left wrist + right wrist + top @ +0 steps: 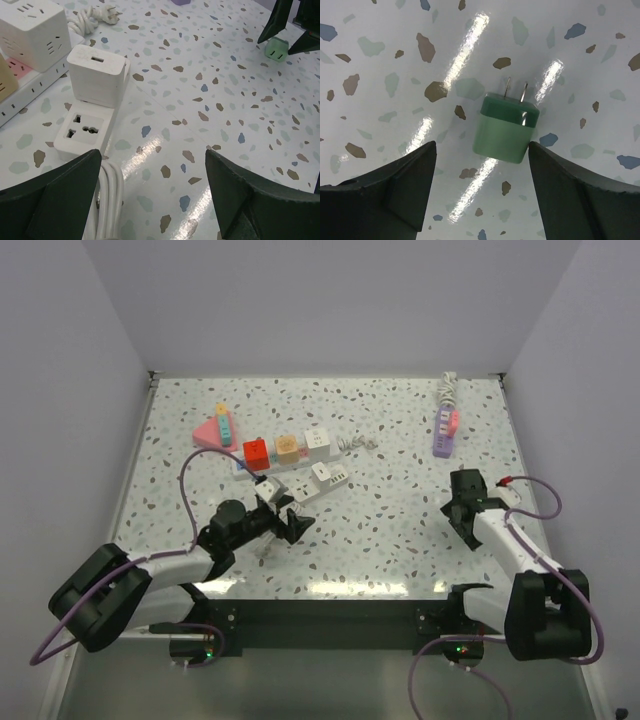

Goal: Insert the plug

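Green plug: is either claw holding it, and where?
Neither. The green plug lies loose on the table inside the open right claw; the left claw is open, empty.

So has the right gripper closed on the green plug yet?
No, in the right wrist view the right gripper is open and the green plug lies loose on the table between its jaws.

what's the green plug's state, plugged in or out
Out: the green plug lies loose on the table, both prongs bare, inside the open right gripper.
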You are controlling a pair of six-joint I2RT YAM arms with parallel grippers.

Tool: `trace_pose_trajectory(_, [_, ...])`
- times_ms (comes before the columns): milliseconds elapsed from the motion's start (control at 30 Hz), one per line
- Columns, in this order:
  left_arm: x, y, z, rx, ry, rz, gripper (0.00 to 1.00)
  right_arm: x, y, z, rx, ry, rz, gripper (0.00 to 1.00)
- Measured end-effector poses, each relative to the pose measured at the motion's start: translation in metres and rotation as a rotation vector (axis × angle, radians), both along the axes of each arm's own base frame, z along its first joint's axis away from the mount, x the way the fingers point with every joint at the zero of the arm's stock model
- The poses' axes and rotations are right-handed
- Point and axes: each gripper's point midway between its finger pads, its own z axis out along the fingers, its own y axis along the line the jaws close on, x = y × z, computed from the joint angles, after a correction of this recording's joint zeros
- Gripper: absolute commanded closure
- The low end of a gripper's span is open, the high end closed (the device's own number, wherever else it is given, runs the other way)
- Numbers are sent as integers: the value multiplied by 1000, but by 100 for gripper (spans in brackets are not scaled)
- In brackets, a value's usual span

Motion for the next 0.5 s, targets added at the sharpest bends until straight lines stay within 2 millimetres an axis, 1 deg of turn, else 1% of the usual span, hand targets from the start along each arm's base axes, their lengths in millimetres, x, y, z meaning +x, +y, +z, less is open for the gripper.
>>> trace_pose_trajectory(200, [0, 0, 4, -9, -11, 0, 10, 1, -10, 1, -9, -11, -30, 27])
trace_pose_trajectory(267, [0, 0, 4, -9, -12, 0, 10, 1, -12, 0, -13, -10, -30, 30])
trace_pose_trajectory(367, [0, 0, 4, -9, -13, 0, 10, 1, -16, -2, -16, -5, -36, 41])
trace_pose_trajectory(500, [-2, 1, 0, -4, -6, -1, 10, 1, -22, -7, -21, 10, -45, 68])
